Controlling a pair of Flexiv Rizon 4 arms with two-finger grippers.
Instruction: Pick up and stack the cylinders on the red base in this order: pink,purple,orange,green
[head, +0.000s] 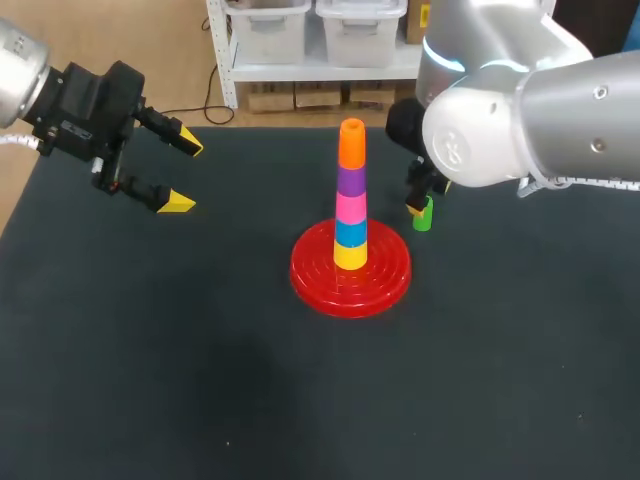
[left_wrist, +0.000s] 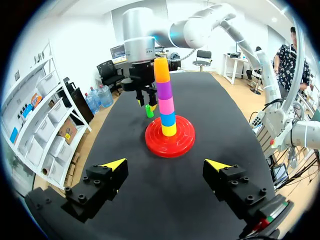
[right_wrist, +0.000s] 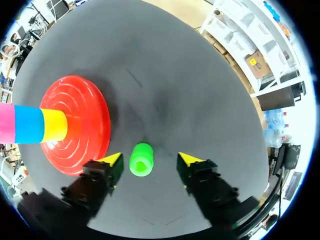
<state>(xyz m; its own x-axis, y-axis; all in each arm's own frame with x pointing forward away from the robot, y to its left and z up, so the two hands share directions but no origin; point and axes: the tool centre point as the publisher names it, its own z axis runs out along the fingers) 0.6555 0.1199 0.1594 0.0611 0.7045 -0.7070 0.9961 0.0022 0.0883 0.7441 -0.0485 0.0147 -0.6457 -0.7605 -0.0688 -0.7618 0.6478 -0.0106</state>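
The right gripper (right_wrist: 150, 160) hangs with its jaws apart, one on either side of the green cylinder (right_wrist: 141, 159), and neither yellow tip looks to be touching it yet. The cylinder stands toward the far edge of the table (head: 200, 380), just right of the red base (right_wrist: 87, 115). It sits closer to one finger than the other, so I'd worry that finger meets it first when the jaws close and shoves or tips it instead of pinching it square. It looks like smooth, glossy plastic, a short hollow sleeve open at the top, so a light or off-centre grip could let it slip. The bigger risk is the tower (head: 350, 195) beside it, with yellow, blue, pink, purple and orange already stacked. It is tall, narrow and tapering, and the bulky right arm (head: 520, 110) is working close to it. A careless lift or swing could clip it, and lowering the green piece off-centre onto the orange top (head: 351, 145) could push the column over. The base is a wide, ridged, shiny disc near the middle of the table, which should hold steady on the dark matte surface. The left gripper (head: 184, 172) hovers over the far left corner, jaws wide and empty.
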